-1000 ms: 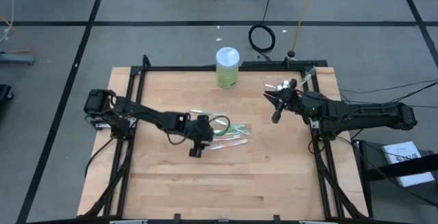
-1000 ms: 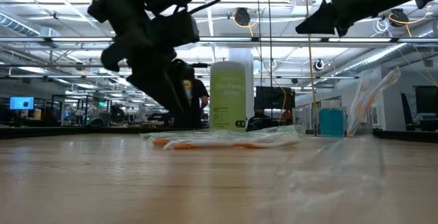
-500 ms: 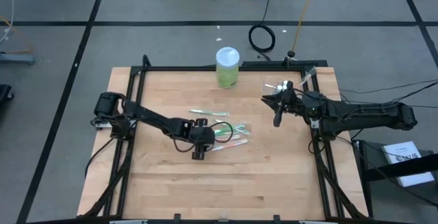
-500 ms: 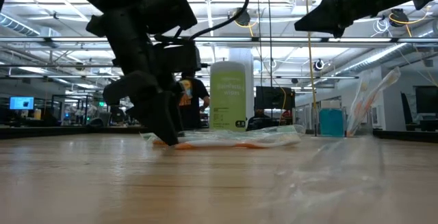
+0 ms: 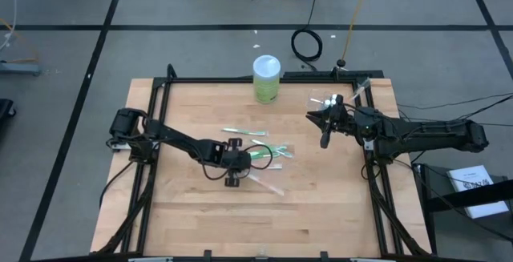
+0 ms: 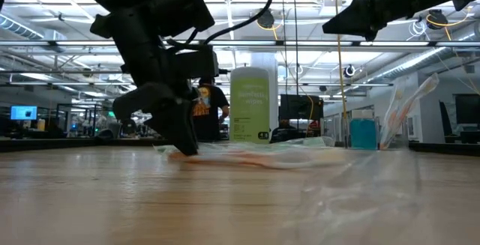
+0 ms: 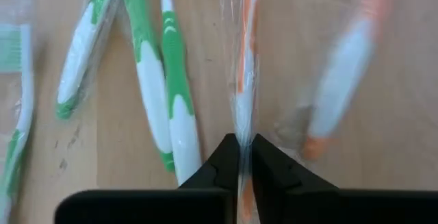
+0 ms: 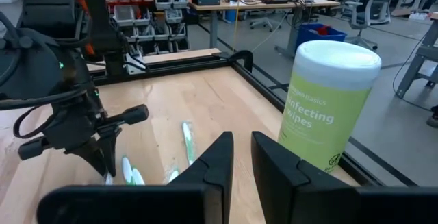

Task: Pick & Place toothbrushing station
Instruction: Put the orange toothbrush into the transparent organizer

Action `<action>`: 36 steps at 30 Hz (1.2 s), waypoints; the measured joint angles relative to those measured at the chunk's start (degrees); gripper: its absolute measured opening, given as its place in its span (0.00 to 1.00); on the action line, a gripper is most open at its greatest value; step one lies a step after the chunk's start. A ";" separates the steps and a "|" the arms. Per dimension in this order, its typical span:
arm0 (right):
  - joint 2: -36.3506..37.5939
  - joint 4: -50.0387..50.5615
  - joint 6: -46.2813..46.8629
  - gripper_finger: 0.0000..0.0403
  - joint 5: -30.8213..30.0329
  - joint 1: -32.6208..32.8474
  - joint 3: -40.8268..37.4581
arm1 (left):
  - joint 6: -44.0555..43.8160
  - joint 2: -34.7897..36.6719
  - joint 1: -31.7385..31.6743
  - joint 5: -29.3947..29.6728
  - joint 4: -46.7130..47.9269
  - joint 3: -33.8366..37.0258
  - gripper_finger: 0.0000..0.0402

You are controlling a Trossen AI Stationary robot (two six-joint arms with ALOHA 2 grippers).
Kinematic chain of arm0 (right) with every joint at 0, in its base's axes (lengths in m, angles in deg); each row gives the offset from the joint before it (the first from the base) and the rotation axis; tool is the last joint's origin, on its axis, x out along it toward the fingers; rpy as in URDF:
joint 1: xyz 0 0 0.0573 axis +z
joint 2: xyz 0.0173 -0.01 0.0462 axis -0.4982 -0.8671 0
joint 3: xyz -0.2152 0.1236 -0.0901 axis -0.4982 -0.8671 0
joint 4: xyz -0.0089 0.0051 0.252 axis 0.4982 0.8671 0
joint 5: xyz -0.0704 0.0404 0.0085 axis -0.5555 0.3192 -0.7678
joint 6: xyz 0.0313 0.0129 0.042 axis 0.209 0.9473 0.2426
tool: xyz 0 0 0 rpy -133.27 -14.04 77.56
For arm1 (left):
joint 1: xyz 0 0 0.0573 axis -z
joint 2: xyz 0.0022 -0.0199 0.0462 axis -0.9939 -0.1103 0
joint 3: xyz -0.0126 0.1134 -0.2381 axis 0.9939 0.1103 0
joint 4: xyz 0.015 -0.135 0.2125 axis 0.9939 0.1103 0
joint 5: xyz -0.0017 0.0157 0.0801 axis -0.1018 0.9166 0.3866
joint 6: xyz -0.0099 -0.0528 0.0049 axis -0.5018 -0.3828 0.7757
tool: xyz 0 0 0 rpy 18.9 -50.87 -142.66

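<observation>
Pinched nearly together, the left gripper (image 7: 239,157) has its two dark fingers closed on the clear wrapper of an orange-white toothbrush (image 7: 245,80), whose thin handle runs straight out from between the tips. In the high view this gripper (image 5: 233,174) sits low over the middle of the wooden table (image 5: 192,222), at the near end of the scattered brushes, and in the low view its fingers (image 6: 180,136) reach down to the tabletop at the edge of the wrapped pile. Just beside the held brush lies a second orange-white toothbrush (image 7: 342,66), angled away and blurred. On the other side lie three green-white toothbrushes (image 7: 161,87) side by side, also wrapped, and one more green-white toothbrush (image 7: 17,107) lies apart at the edge of the wrist view. From above, the green brushes (image 5: 268,151) fan out just beyond the gripper, with a pale wrapped brush (image 5: 264,183) trailing toward the near edge.

At the back edge of the table stands a lime-green wipes canister (image 5: 266,79) with a white lid. The clear plastic cup (image 5: 325,100) stands at the table's back right corner, with brushes leaning in it. The right gripper (image 5: 325,130) hangs raised above the table just beside that cup, its fingers (image 8: 212,162) narrowly spaced with nothing between them.
</observation>
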 joint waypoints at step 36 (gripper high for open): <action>-21.58 -45.23 -5.62 0.30 9.17 -0.48 -7.12 | 11.73 17.89 -20.69 -27.76 -52.53 13.85 0.04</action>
